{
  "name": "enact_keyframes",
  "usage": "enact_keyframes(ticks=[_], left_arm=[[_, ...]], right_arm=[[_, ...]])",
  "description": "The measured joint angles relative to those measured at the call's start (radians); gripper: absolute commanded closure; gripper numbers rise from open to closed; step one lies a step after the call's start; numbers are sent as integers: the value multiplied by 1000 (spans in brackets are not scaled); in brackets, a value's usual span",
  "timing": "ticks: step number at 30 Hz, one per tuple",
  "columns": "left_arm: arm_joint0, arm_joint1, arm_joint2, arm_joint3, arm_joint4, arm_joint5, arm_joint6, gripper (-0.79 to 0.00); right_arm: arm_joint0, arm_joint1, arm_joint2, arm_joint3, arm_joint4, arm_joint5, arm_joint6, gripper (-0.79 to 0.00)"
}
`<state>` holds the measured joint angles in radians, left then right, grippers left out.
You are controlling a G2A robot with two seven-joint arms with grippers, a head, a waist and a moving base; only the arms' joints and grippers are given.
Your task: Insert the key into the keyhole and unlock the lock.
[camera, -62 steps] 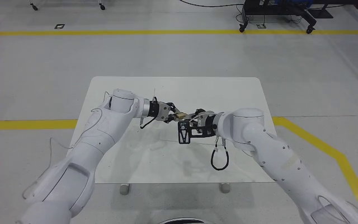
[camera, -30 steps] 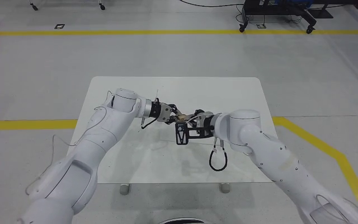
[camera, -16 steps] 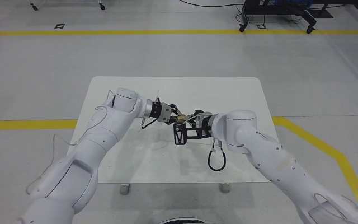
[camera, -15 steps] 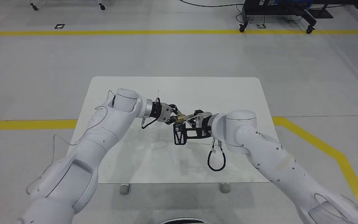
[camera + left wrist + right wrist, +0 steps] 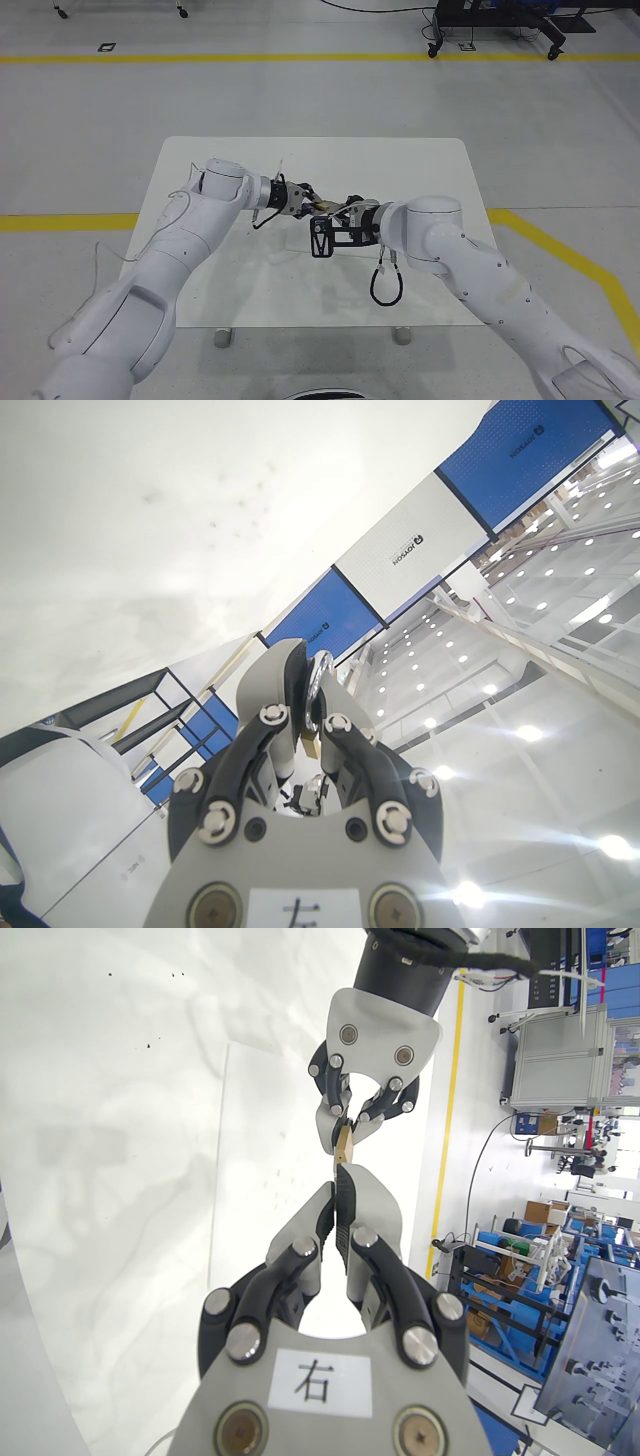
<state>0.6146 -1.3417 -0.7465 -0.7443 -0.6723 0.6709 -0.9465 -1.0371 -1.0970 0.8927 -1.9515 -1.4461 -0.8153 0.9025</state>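
top view, where: left fingers (image 5: 303,202) come in from 9 o'clock and right fingers (image 5: 342,212) from 3 o'clock. They meet tip to tip above the desk (image 5: 420,165) centre, with the lock (image 5: 322,207) between them.
top view, limit: lock and key are too small here to judge the fit.
left wrist view, grip: my left fingers are clamped narrow on the lock's silver shackle (image 5: 318,672), brass body beside it.
left wrist view, gap: keyhole face is hidden.
right wrist view, grip: my right fingers are pinched nearly closed on a thin sliver, likely the key (image 5: 334,1174).
right wrist view, extra: brass lock sticks out of the left fingers, straight ahead of the key and just touching or barely apart. Cannot tell if the tip is in.
step: lining up and inserting, I judge; not unlocked yet.
next: needs the blade square to the slot, a straight push, then a twist while my left holds firm.
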Motion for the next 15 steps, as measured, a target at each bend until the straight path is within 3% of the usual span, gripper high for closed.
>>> enact_keyframes(ticks=[7, 15], left_arm=[[20, 13, -30, -56, -22, 38, -11, 0], [33, 17, -31, -89, -13, 49, -13, 0]], right_arm=[[-44, 11, 14, -32, -107, 21, 26, 0], [-48, 10, 7, -45, -123, 15, 50, 0]])
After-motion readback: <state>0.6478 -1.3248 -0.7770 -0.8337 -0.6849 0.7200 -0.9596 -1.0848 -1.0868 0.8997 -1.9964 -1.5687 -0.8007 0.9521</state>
